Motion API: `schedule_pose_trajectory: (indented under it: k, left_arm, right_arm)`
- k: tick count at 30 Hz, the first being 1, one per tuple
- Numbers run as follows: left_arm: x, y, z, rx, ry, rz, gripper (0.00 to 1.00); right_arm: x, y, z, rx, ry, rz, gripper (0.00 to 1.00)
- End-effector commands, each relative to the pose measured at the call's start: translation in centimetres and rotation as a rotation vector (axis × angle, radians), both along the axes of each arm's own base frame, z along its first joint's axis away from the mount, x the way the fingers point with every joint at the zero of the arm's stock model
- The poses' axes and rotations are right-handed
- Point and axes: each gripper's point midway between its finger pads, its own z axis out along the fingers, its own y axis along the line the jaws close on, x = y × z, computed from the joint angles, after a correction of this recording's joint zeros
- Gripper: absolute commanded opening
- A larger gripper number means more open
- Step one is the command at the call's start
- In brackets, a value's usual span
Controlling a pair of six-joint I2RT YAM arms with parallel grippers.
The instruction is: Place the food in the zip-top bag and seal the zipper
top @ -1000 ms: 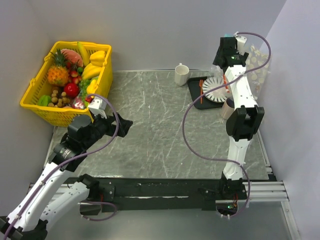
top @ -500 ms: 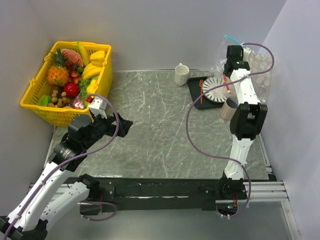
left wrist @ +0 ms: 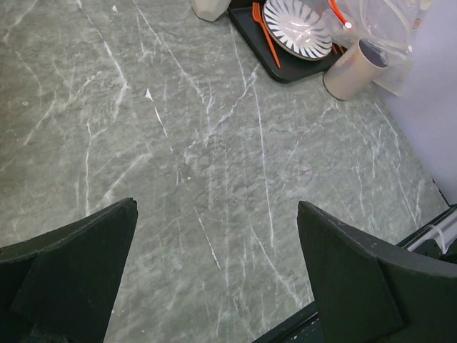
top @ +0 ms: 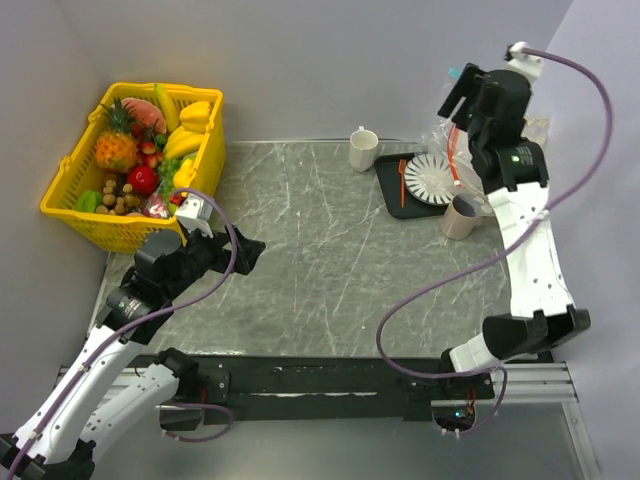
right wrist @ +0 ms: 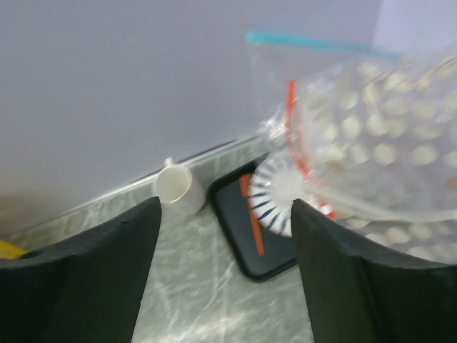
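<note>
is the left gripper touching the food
Apart. The top view shows the left gripper over the table, close to but not touching the pineapple, strawberries and apple in the basket.

- Table (top: 320,250): grey stone-pattern top with white veins, flat, meeting the walls at the back and on the right.
- Basket (top: 110,232): yellow, at the far left corner; whether it sits fully on the top cannot be told.
- Mug (top: 363,149): white, upright, at the back edge, just left of the tray.
- Tray (top: 388,187): black, far right area, carrying a plate.
- Cup (top: 461,216): tan, upright, just beside the tray's near right corner.
- Clear bags (left wrist: 389,43): bunched against the right wall, behind the cup.
</note>
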Motion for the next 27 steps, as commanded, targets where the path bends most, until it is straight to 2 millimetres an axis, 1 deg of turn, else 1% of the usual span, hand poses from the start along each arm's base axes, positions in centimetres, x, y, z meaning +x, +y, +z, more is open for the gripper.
schedule_pose_trajectory:
  k: [1,2,3,4,5,6,7,8,9,10,11,13,14,16,17,18,19,20,22,23,24,25,26,27]
  left_arm:
    - [-0.1,-0.2,1.5,-0.030,-0.042,-0.011,0.99]
    - [-0.1,-0.1,1.5,-0.028,-0.042,-0.010,0.99]
    - [-0.2,-0.1,1.4,-0.025,-0.042,-0.013,0.99]
    - [-0.2,-0.1,1.4,-0.022,-0.038,-0.015,0.99]
    - [-0.2,-0.1,1.5,-0.020,-0.041,-0.016,0.99]
    - [-0.3,-0.1,1.5,-0.019,-0.042,-0.018,0.99]
    - [-0.3,-0.1,1.6,-0.019,-0.042,-0.018,0.99]
    - [-0.3,-0.1,1.7,-0.020,-0.043,-0.018,0.99]
    - [-0.3,-0.1,1.8,-0.021,-0.044,-0.019,0.99]
    - [-0.3,-0.2,1.9,-0.022,-0.046,-0.021,0.99]
    - [-0.3,-0.3,2.2,-0.027,-0.048,-0.024,0.99]
    - [-0.3,-0.3,2.4,-0.031,-0.049,-0.025,0.99]
    - [-0.2,-0.4,2.5,-0.037,-0.049,-0.026,0.99]
    - [-0.1,-0.6,2.6,-0.040,-0.045,-0.030,0.99]
    - [0.1,-0.6,2.6,-0.042,-0.042,-0.027,0.99]
    - [0.1,-0.7,2.6,-0.042,-0.038,-0.026,0.99]
    - [0.2,-0.7,2.6,-0.040,-0.039,-0.024,0.99]
    - [0.3,-0.7,2.7,-0.036,-0.038,-0.023,0.99]
    - [0.4,-0.6,2.8,-0.031,-0.038,-0.020,0.99]
    - [0.5,-0.6,2.9,-0.028,-0.040,-0.017,0.99]
    - [0.6,-0.5,2.9,-0.027,-0.039,-0.013,0.99]
    - [0.6,-0.5,3.0,-0.025,-0.042,-0.012,0.99]
    - [0.6,-0.5,3.0,-0.027,-0.040,-0.010,0.99]
    - [0.6,-0.5,3.1,-0.029,-0.044,-0.008,0.99]
  right_arm:
    - [2.4,-2.7,-5.1,-0.072,0.144,-0.102,0.93]
    - [2.6,-3.2,-4.9,-0.089,0.151,-0.129,0.95]
    - [3.1,-3.5,-5.3,-0.103,0.167,-0.143,0.99]
    - [4.0,-4.1,-6.0,-0.127,0.193,-0.169,1.00]
    - [4.7,-4.2,-6.6,-0.137,0.209,-0.173,1.00]
    - [5.9,-4.8,-7.5,-0.149,0.233,-0.184,1.00]
    - [6.4,-5.1,-8.2,-0.151,0.253,-0.188,1.00]
    - [7.6,-5.3,-10.0,-0.154,0.290,-0.193,1.00]
    - [8.1,-5.5,-10.0,-0.151,0.287,-0.198,1.00]
    - [8.6,-6.1,-10.6,-0.149,0.298,-0.210,1.00]
    - [9.5,-6.3,-12.0,-0.154,0.323,-0.214,1.00]
    - [10.4,-7.3,-12.8,-0.153,0.325,-0.235,1.00]
    - [11.2,-7.6,-14.2,-0.150,0.345,-0.231,1.00]
    - [12.1,-8.4,-15.3,-0.146,0.356,-0.240,1.00]
    - [12.7,-8.7,-17.2,-0.147,0.390,-0.243,1.00]
    - [13.0,-9.2,-17.2,-0.154,0.391,-0.261,1.00]
    - [12.8,-10.8,-18.1,-0.160,0.418,-0.293,1.00]
    - [13.2,-11.2,-19.5,-0.170,0.448,-0.303,1.00]
    - [13.0,-11.8,-20.3,-0.200,0.476,-0.333,1.00]
    - [12.9,-12.1,-20.8,-0.206,0.490,-0.341,0.94]
    - [12.6,-12.2,-21.8,-0.209,0.511,-0.346,0.90]
    - [12.6,-12.1,-22.2,-0.201,0.513,-0.344,0.86]
    - [12.4,-12.0,-22.0,-0.190,0.507,-0.337,0.76]
    - [12.0,-12.0,-23.1,-0.174,0.525,-0.337,0.71]
